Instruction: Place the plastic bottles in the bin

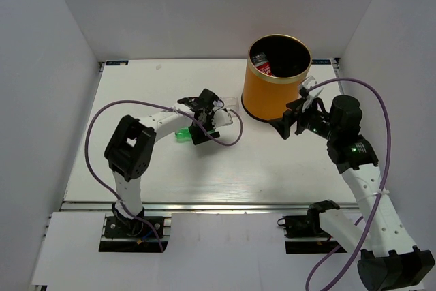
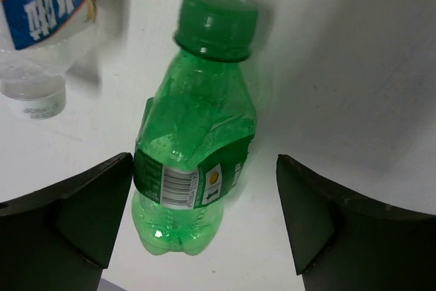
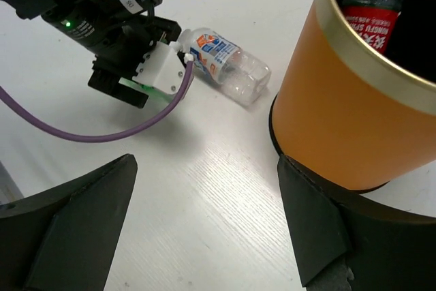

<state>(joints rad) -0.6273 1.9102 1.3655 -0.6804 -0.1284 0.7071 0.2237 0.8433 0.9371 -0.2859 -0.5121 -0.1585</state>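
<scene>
A green plastic bottle lies on the white table with its cap pointing away from my left gripper. That gripper is open, with the bottle's lower half between its fingers, close to the left finger. From above, the green bottle peeks out beside the left gripper. A clear bottle with a blue and orange label lies between that gripper and the bin. The orange bin holds a bottle with a red label. My right gripper hangs open and empty beside the bin's upper side.
A purple cable loops from the left wrist over the table. White walls enclose the table on three sides. The right arm stands close to the bin's right side.
</scene>
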